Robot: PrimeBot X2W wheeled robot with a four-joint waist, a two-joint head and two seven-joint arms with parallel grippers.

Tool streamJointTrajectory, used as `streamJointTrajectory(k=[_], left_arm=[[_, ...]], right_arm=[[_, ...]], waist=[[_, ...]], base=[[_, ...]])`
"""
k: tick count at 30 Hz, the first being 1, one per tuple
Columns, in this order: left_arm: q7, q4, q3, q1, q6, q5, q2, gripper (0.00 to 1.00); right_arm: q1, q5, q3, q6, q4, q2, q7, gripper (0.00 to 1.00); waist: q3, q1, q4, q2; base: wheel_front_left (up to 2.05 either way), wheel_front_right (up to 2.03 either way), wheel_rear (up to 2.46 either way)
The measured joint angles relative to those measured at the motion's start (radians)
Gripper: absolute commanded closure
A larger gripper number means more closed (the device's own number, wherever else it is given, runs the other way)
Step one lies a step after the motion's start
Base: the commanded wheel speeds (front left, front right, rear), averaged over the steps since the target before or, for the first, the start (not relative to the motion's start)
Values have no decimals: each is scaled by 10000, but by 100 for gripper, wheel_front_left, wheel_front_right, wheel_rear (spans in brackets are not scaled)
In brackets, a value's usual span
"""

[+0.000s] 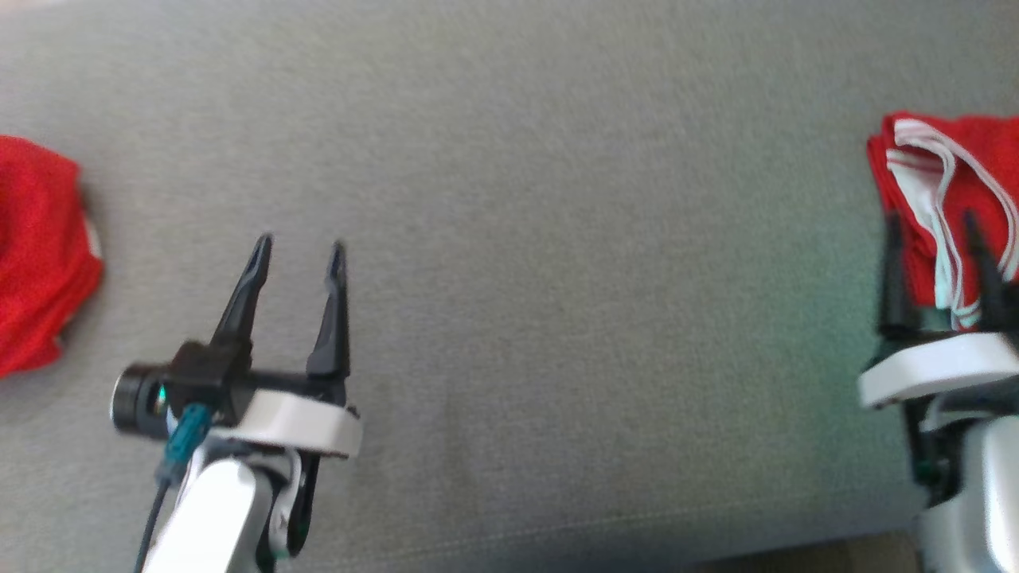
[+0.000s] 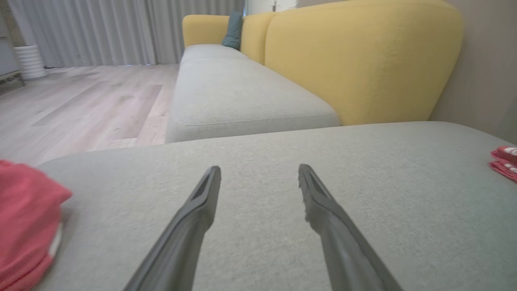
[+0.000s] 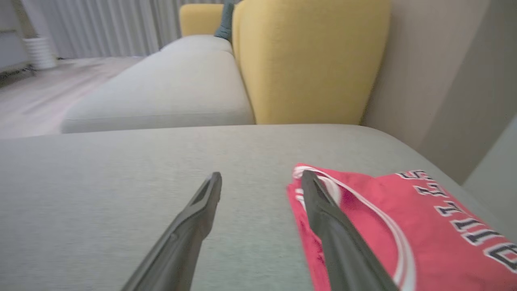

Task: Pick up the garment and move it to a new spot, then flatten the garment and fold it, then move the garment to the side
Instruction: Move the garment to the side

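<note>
The garment (image 1: 967, 171) is red with white trim and lies folded on the grey cushion (image 1: 557, 239) at the far right. In the right wrist view it (image 3: 404, 218) shows dark lettering. My right gripper (image 1: 931, 223) is open at its near edge, one finger over the cloth (image 3: 323, 210) and the other over bare cushion, with nothing between them (image 3: 261, 178). My left gripper (image 1: 301, 245) hovers open over bare cushion at the lower left, empty (image 2: 258, 169). The garment's corner (image 2: 505, 161) shows at the far right of the left wrist view.
A second red cloth (image 1: 40, 255) lies bunched at the cushion's left edge (image 2: 24, 222). Behind the cushion runs a yellow backrest (image 2: 363, 60) and a long grey seat (image 2: 234, 93), with wood floor (image 2: 80, 105) and curtains beyond. The cushion's front edge (image 1: 637, 541) is close below.
</note>
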Motion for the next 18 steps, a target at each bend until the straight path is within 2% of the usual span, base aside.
streamJointTrajectory(k=[8, 18], left_arm=[[0, 142, 522, 1082, 77, -176, -13, 0], [0, 299, 786, 2050, 75, -176, -8, 0]], right_arm=[[704, 418, 1440, 0, -880, 207, 2, 0], [2155, 629, 1616, 0, -1590, 332, 270, 0]], waist=[[-1123, 0, 584, 0], [-2367, 0, 845, 0]], base=[[0, 0, 0], [0, 0, 0]])
